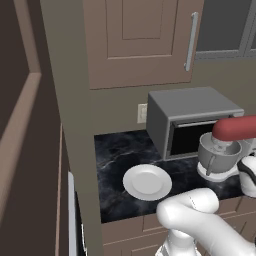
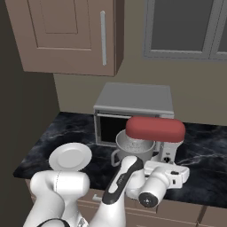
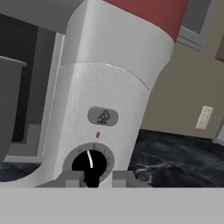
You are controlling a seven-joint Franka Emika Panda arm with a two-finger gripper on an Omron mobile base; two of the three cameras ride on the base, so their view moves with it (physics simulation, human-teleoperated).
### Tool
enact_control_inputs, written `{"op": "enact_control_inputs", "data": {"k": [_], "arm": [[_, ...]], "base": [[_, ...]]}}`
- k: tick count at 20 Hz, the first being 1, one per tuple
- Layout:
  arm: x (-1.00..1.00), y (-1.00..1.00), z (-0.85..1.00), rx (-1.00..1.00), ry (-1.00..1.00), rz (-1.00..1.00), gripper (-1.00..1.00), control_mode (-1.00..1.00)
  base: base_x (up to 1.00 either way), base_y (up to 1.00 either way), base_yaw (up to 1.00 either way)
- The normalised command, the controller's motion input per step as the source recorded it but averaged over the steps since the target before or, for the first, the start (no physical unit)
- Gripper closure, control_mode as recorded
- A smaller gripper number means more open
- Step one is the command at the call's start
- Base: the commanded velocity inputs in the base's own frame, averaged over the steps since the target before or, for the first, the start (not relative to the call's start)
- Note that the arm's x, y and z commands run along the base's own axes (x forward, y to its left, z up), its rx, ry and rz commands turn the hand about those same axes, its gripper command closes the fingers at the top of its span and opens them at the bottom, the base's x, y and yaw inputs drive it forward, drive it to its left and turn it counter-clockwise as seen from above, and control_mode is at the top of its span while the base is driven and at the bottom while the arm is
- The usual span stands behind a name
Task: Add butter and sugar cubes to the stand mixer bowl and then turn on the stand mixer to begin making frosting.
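Mixer [image 2: 153, 137] upright, red head level over bowl [image 2: 133, 148]; plate [image 2: 70, 156] bare; gripper [image 3: 91, 178] nearly clenched at dial [image 3: 89, 162].

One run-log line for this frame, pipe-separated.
phase: mixer switch-on | gripper: fingers nearly shut at dial | stand mixer: red head down over bowl | plate: bare, left of mixer

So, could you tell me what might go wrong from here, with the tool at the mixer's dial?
The tool sits narrowly around the black dial on the mixer; its tips could slip off while turning, leaving the mixer off. The forearm hangs close beside the bowl; a wide wrist twist might knock it.
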Motion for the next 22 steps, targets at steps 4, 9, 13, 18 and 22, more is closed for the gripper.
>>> {"op": "enact_control_inputs", "data": {"k": [4,9,13,18,22], "arm": [[0.3,0.0,0.19,0.04,0.0,0.0,1.0,-1.0],[0.26,0.0,0.14,0.07,0.0,0.0,1.0,-1.0],[0.19,0.04,0.08,0.09,0.0,0.0,1.0,-1.0],[0.19,0.16,0.18,0.07,0.0,0.0,1.0,-1.0],[0.14,0.28,0.18,0.04,-0.02,0.0,1.0,-1.0]], "base": [[0.0,0.0,0.0],[0.0,0.0,0.0],[0.0,0.0,0.0],[0.0,0.0,0.0],[0.0,0.0,0.0]]}}
